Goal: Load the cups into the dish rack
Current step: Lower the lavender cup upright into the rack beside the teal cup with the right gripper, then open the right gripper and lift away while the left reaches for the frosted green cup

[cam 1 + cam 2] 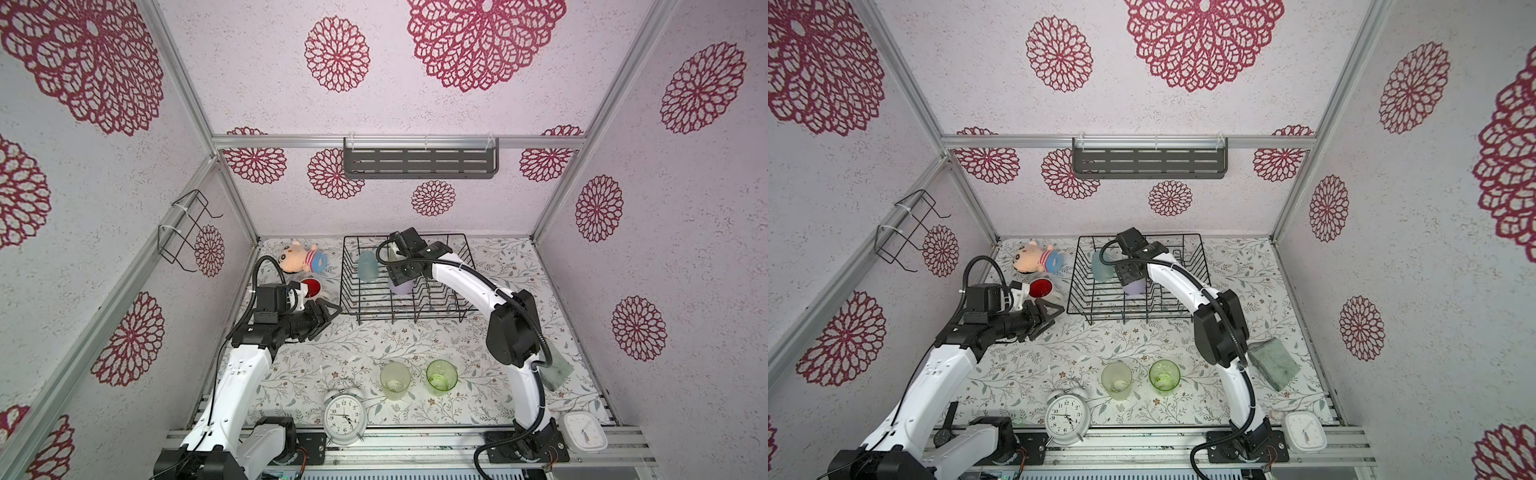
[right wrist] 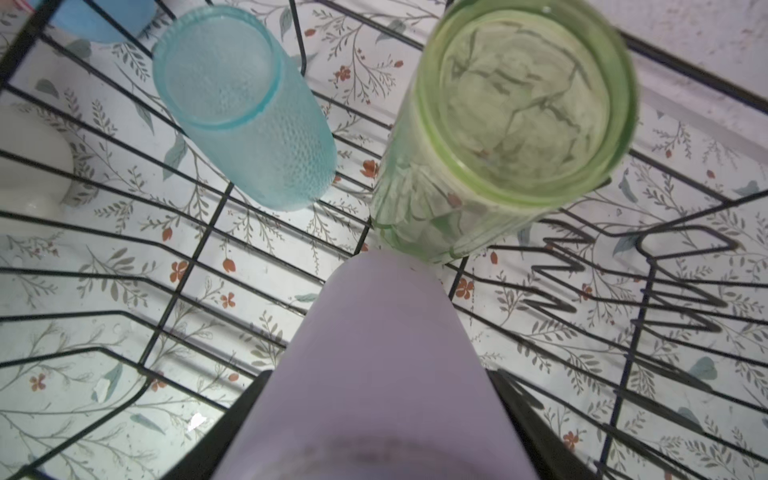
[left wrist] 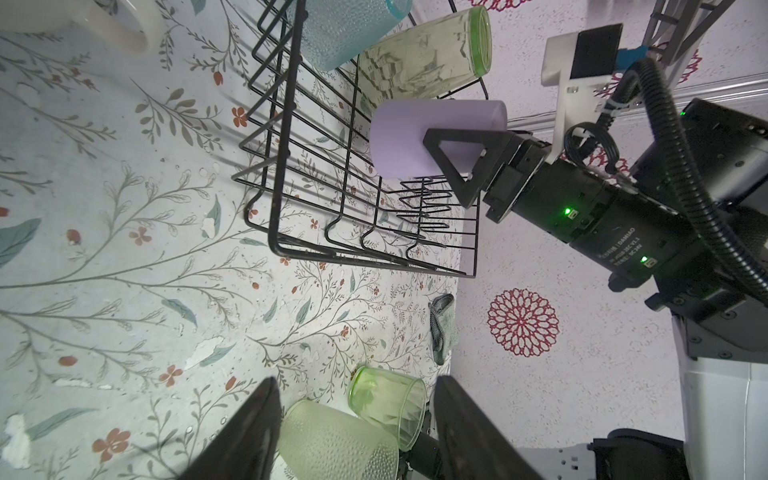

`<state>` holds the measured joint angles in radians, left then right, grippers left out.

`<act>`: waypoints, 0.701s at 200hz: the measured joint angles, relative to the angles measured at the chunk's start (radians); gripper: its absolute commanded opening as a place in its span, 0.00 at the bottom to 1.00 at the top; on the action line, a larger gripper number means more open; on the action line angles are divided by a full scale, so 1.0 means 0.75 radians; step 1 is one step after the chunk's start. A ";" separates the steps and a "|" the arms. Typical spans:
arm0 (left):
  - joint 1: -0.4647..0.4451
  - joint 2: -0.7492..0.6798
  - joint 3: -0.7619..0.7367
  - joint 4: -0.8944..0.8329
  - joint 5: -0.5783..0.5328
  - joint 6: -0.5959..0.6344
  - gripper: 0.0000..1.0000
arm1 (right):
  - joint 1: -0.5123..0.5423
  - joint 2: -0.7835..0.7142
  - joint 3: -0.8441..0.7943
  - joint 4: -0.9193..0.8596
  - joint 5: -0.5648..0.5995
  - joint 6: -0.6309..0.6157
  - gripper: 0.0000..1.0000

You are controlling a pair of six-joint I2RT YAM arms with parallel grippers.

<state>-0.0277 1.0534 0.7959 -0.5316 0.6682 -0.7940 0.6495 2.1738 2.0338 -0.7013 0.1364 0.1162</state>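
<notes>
A pale cup and a green cup are standing upright on the table, nearest the arm bases. Beyond them, the left gripper is hovering with jaws well apart, holding nothing. The mug is sitting just behind it, outside the rack. Farther back, the right gripper is clamping the lilac cup inside the rack. Past it, a blue cup and a green tumbler are standing there bottoms up.

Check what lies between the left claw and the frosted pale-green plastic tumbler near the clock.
Only bare floral table cover lies between left claw and frosted pale-green plastic tumbler, shown in both top views.
</notes>
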 measured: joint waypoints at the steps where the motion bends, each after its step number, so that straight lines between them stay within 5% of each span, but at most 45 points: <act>1: 0.000 0.000 -0.001 0.001 0.000 0.000 0.63 | 0.000 0.004 0.004 0.000 0.000 0.000 0.73; 134: -0.022 -0.014 -0.030 0.032 0.013 -0.009 0.70 | -0.033 0.093 0.041 -0.029 -0.001 0.024 0.84; 140: -0.036 -0.023 -0.030 0.035 0.007 -0.008 0.70 | -0.033 0.093 0.041 -0.029 -0.003 0.026 0.98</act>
<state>-0.0544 1.0359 0.7738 -0.5056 0.6735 -0.8001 0.6250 2.2436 2.0644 -0.7231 0.1341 0.1360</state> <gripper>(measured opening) 0.693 0.852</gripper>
